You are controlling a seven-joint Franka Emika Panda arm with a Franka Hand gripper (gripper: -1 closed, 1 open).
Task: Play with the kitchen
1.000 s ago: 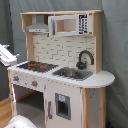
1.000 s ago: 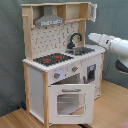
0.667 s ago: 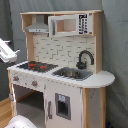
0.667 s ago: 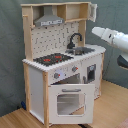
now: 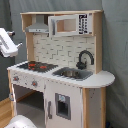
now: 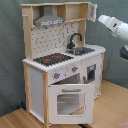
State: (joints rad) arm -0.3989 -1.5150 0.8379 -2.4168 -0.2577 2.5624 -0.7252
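Kitchen (image 6: 62,75) seemingly apart from gripper (image 6: 102,20).

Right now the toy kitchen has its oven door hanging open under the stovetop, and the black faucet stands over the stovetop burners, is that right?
Not quite. The oven door does hang open under the stovetop of the kitchen, but the black faucet stands at the sink, beside the burners, not over them. The second exterior view shows it, and the first exterior view agrees.

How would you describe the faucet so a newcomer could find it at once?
Find the toy kitchen, then its white countertop. The faucet stands behind the sink, on the far side from the stovetop. It alone is black and arched.
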